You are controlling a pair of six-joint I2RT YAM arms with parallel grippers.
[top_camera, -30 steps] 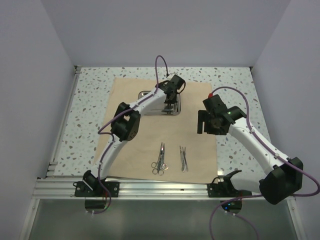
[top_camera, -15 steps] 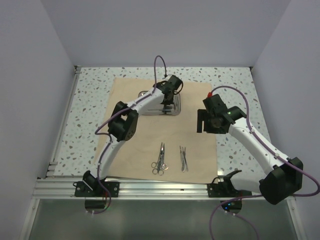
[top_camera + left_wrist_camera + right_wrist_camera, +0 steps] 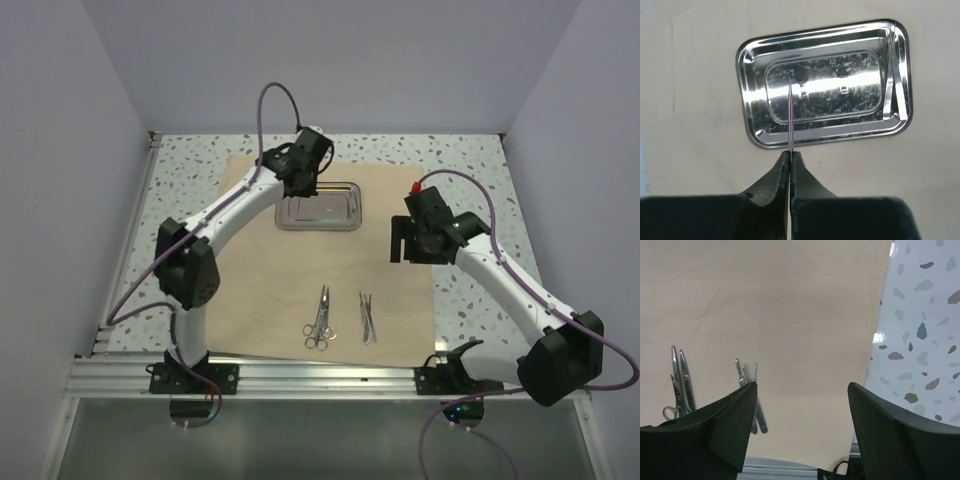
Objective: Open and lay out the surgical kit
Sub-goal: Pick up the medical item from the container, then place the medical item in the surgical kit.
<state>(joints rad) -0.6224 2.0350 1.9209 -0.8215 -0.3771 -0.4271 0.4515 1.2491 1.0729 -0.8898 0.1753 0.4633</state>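
The tan cloth wrap point(image 3: 260, 280) lies spread flat on the table. The shiny steel tray point(image 3: 320, 205) sits on its far part and holds slim metal tweezers at its right end; it also shows in the left wrist view point(image 3: 825, 95). My left gripper point(image 3: 300, 178) hovers over the tray's left end, shut on a slim silver instrument point(image 3: 790, 112) seen edge-on, its tip over the tray. Scissors point(image 3: 318, 318) and tweezers point(image 3: 367, 318) lie side by side on the cloth's near part. My right gripper point(image 3: 410, 245) is open and empty above the cloth's right edge. The right wrist view shows the scissors point(image 3: 680, 375) and tweezers point(image 3: 747, 377).
The speckled tabletop point(image 3: 470, 170) surrounds the cloth, with white walls on three sides. A metal rail point(image 3: 320, 375) with both arm bases runs along the near edge. Purple cables loop above both arms.
My left arm has swung left and up from over the tray, carrying the slim instrument. Most of the tray is now uncovered. The right gripper has barely shifted.
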